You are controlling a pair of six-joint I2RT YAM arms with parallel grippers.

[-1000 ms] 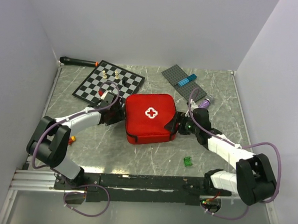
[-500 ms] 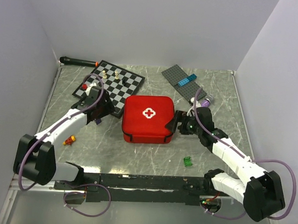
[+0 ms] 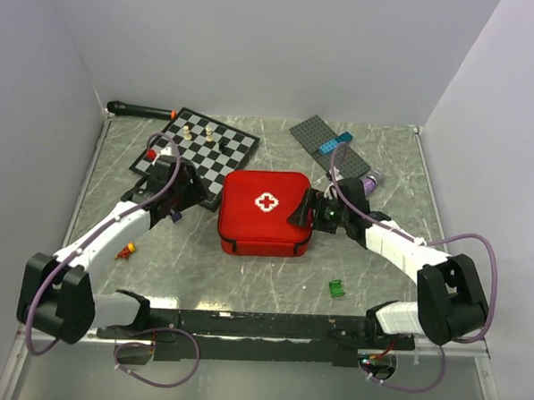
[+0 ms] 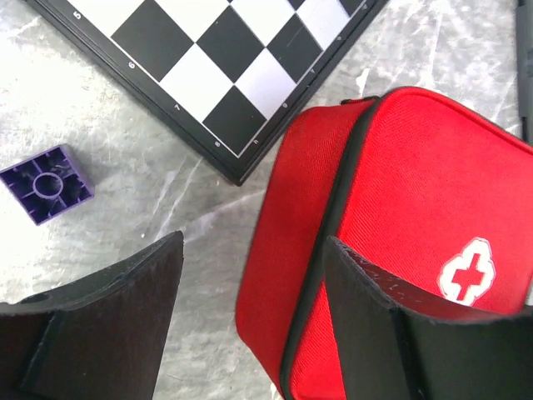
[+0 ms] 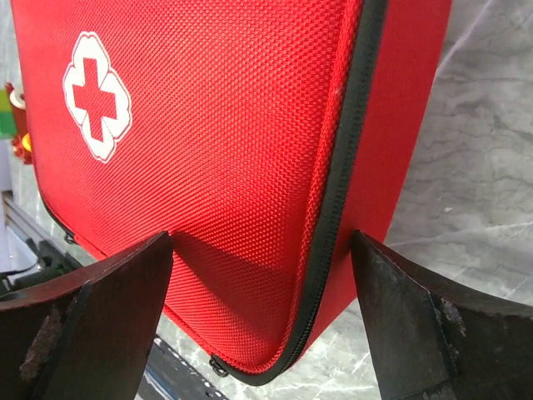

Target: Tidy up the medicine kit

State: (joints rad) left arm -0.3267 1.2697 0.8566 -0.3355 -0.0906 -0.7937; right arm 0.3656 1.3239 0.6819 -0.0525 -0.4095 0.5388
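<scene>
The medicine kit (image 3: 266, 211), a red zip case with a white cross on its lid, lies shut and flat mid-table. My left gripper (image 3: 191, 196) is at its left edge, open: in the left wrist view one finger (image 4: 391, 333) hangs over the medicine kit (image 4: 416, 183) and the other over bare table, with my left gripper (image 4: 254, 283) above the case's corner. My right gripper (image 3: 307, 211) is at the right edge, open wide. In the right wrist view my right gripper (image 5: 262, 267) straddles the zipped corner of the medicine kit (image 5: 208, 125), with a gap on both sides.
A chessboard (image 3: 196, 144) with a few pieces lies behind the left gripper, a black stick (image 3: 139, 110) by the back wall. A grey baseplate (image 3: 328, 142) with blue bricks and a purple object (image 3: 368, 182) sit back right. A green brick (image 3: 337, 288) lies in front, a purple brick (image 4: 46, 183) left.
The kit has turned from skewed to square with the table. My left gripper drew back to the upper left and opened wider. My right gripper opened a little and stayed at the right edge.
</scene>
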